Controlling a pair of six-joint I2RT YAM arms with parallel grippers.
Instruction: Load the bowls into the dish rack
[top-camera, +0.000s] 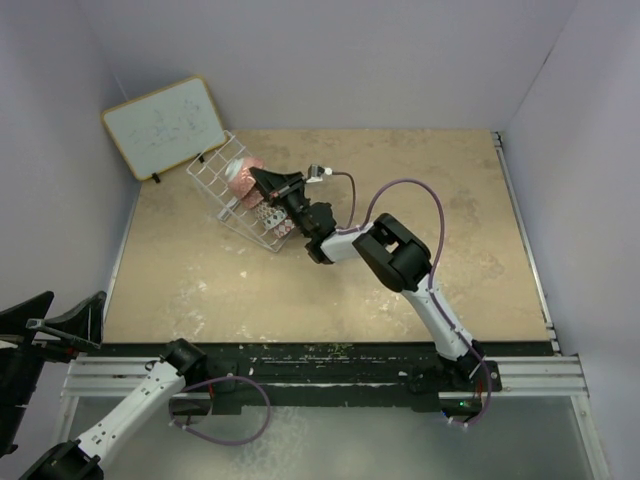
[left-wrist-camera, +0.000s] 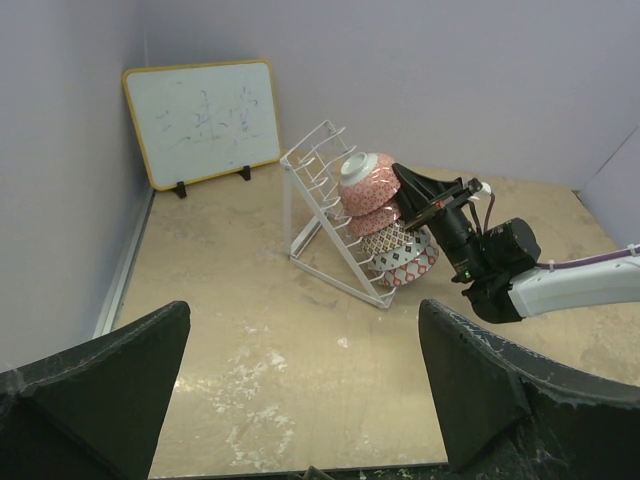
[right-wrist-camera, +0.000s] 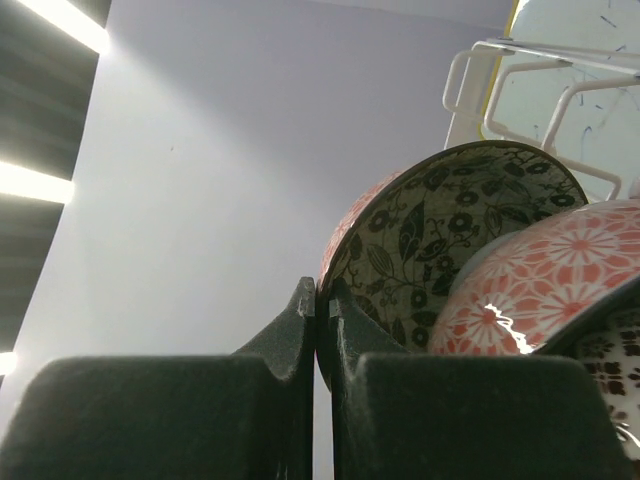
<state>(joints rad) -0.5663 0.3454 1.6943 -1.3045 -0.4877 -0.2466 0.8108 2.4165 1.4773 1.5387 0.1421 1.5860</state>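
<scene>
The white wire dish rack (top-camera: 212, 176) stands tilted at the far left of the table, with several bowls stacked on edge in it. My right gripper (top-camera: 263, 181) is shut on the rim of the top bowl (top-camera: 243, 177), which is pink outside with a dark floral inside (right-wrist-camera: 450, 220). In the right wrist view the gripper (right-wrist-camera: 323, 290) pinches that rim, and a second pink-patterned bowl (right-wrist-camera: 545, 290) rests behind it. The left wrist view shows the rack (left-wrist-camera: 312, 200), the top bowl (left-wrist-camera: 366, 180) and lower bowls (left-wrist-camera: 400, 262). My left gripper (top-camera: 62, 318) is open and empty at the near left edge.
A wood-framed whiteboard (top-camera: 165, 125) leans on the back left wall behind the rack, also in the left wrist view (left-wrist-camera: 205, 120). Walls close in on the left, back and right. A metal rail (top-camera: 320, 375) runs along the near edge.
</scene>
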